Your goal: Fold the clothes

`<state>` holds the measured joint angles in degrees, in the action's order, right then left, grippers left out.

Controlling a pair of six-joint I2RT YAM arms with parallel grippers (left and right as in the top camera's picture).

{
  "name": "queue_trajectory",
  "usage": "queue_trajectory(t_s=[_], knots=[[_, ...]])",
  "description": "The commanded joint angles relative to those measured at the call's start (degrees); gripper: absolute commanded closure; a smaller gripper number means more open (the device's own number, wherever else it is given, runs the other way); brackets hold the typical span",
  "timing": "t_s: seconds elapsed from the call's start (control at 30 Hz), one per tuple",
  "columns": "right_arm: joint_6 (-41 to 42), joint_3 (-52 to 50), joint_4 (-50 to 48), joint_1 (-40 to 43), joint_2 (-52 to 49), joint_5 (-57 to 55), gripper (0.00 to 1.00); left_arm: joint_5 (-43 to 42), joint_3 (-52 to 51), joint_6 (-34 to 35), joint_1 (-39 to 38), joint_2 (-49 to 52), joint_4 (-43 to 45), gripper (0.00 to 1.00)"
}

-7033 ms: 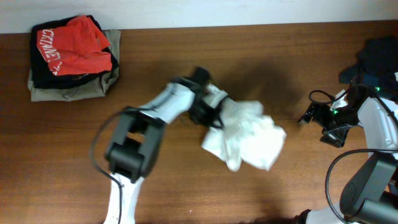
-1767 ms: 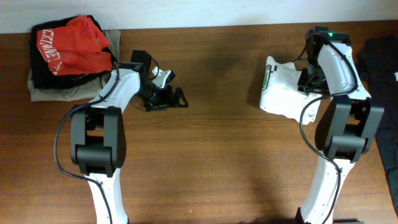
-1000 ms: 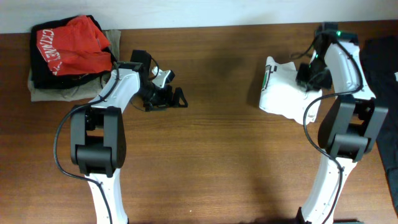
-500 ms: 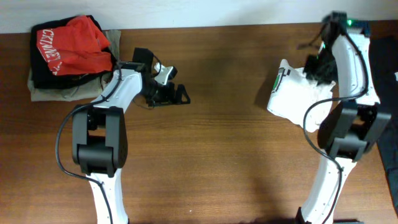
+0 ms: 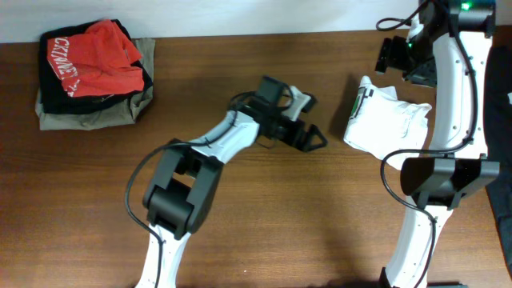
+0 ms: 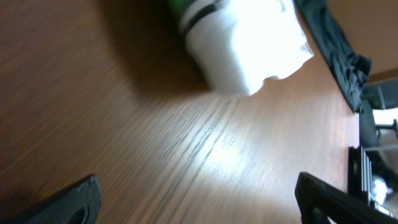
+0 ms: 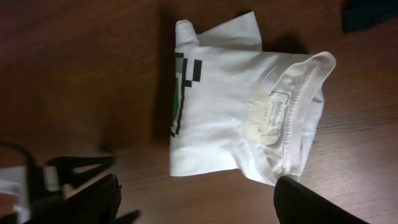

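Observation:
The clothes, a white T-shirt (image 5: 382,122), lie folded into a small bundle at the table's right. The collar and label face up (image 7: 267,115), and a small green and black mark shows at the left edge. My right gripper (image 5: 404,60) hangs open above the shirt's far side, holding nothing; both fingers frame the shirt in the right wrist view (image 7: 199,205). My left gripper (image 5: 308,138) is open just left of the shirt, low over the wood and apart from it. The left wrist view (image 6: 199,208) shows the white shirt (image 6: 249,43) ahead.
A stack of folded clothes with a red lettered garment (image 5: 92,60) on top sits at the far left corner. A black garment (image 5: 498,88) lies at the right edge, also seen in the left wrist view (image 6: 336,53). Bare wood (image 5: 264,216) fills the front.
My right gripper has opened, let go of the shirt and risen toward the far edge. The left arm has swung right across the table to just beside the shirt.

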<state>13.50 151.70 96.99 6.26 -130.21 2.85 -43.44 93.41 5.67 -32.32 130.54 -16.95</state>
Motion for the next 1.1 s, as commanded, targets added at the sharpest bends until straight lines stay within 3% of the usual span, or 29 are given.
queue_trajectory(t_s=[0.0, 0.2, 0.4, 0.83, 0.9, 1.0, 1.07], knots=[[0.17, 0.31, 0.35, 2.27, 1.36, 5.29, 0.17, 0.44, -0.35, 0.79, -1.92, 0.72, 6.56, 0.01], [-1.29, 0.31, 0.35, 3.02, 1.36, 12.02, 0.19, 6.36, 2.47, 6.6, -3.58, 4.31, 14.93, 0.01], [-1.31, 0.31, 0.35, 2.71, 1.36, 11.96, 0.2, -6.16, 19.32, 13.22, -4.28, 17.16, 14.78, 0.01], [-1.29, 0.28, 0.35, 2.69, 1.36, 11.98, 0.25, -5.22, 21.18, 13.11, -8.79, 18.62, 14.27, 0.01], [-1.29, 0.22, 0.35, 2.69, 1.36, 11.98, 0.26, -5.18, 21.18, 13.11, -8.79, 18.62, 14.32, 0.11], [-1.31, -0.22, 0.35, 2.69, 1.36, 11.96, 0.28, -0.98, 21.18, 13.14, -8.79, 18.62, 13.6, 0.52], [-1.31, -1.07, 0.35, 2.69, 1.36, 11.96, 0.28, 3.06, 21.18, 13.16, -8.72, 18.62, 11.89, 0.6]])
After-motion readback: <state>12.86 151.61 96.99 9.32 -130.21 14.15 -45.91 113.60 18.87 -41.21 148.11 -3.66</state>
